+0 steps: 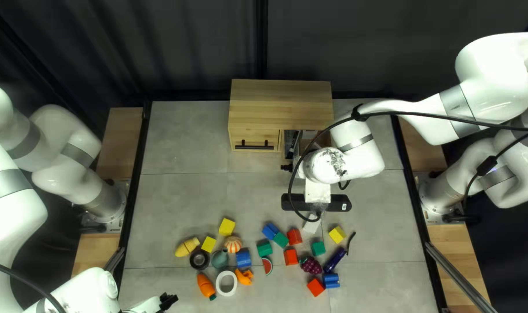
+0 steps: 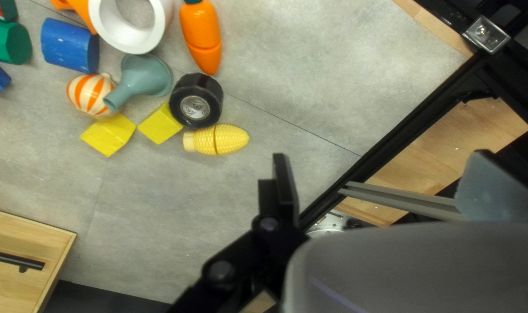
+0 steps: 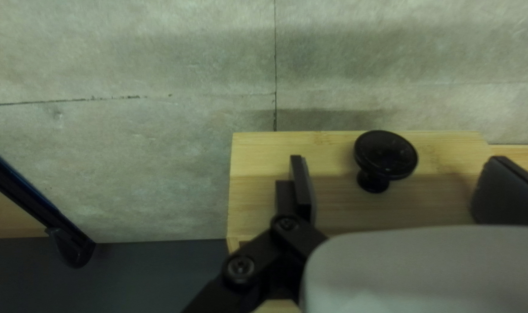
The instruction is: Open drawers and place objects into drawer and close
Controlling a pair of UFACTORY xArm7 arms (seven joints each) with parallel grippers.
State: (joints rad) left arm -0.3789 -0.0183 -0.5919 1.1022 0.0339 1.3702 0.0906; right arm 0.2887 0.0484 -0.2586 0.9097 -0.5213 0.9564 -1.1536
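Your right gripper point(image 1: 286, 167) is wide open at the cabinet point(image 1: 280, 104), holding nothing. Its wrist view has a round, black, glossy knob point(image 3: 386, 155) on a short stem in the gap, touching neither finger. Knob sits on a flat panel point(image 3: 328, 203) of pale wood, straight grain. Can't tell if either finger touches the panel.

Your left gripper point(image 1: 167, 301) is also wide open, holding nothing, well apart from the cabinet. Toys are on the smooth grey tabletop point(image 1: 183, 197). Nearest is the ridged yellow corn point(image 2: 216, 139), ahead of the fingers and off to one side of the gap, just beside a black roll point(image 2: 195, 99). Farther out: glossy two-part orange carrot point(image 2: 201, 37), thick white ring point(image 2: 103, 23), matte grey-green funnel point(image 2: 154, 75), faceted yellow blocks point(image 2: 108, 134), scuffed blue cylinder point(image 2: 70, 46).
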